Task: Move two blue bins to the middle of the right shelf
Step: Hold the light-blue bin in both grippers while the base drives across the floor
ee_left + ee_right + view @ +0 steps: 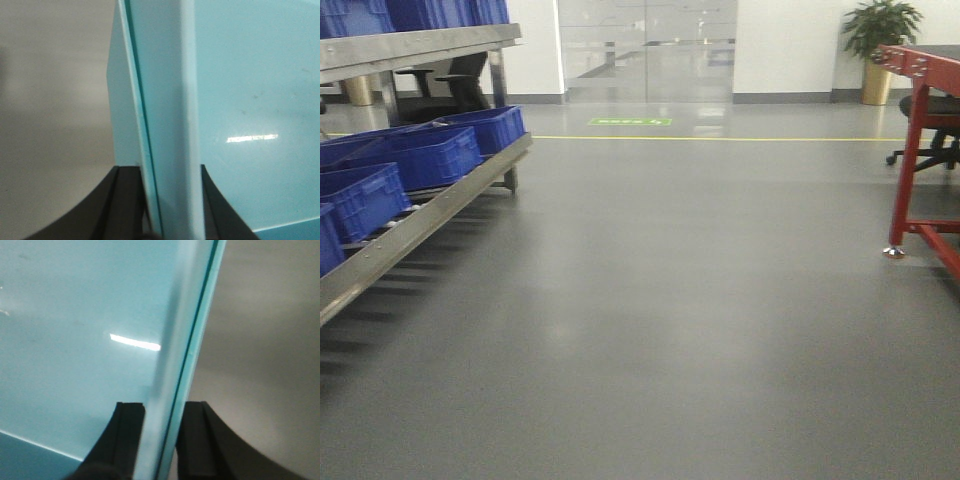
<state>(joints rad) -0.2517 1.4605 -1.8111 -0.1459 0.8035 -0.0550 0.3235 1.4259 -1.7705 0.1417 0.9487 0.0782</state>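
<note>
Left pincer point(170, 175) is clamped on the rim of the pale blue bin point(250, 90), one black finger on each face of the wall. The glossy inside lies on one side and the grey floor point(50, 125) on the other. Right pincer point(162, 410) is squeezed tight on a pale blue rim in the same way. A thin dark seam runs along each rim; I cannot tell whether that is a second bin nested inside. Ahead on the left, a steel rack point(420, 48) carries dark blue crates point(430, 155) along its lower tier's front edge. A red table point(910, 150) stands on the right.
</note>
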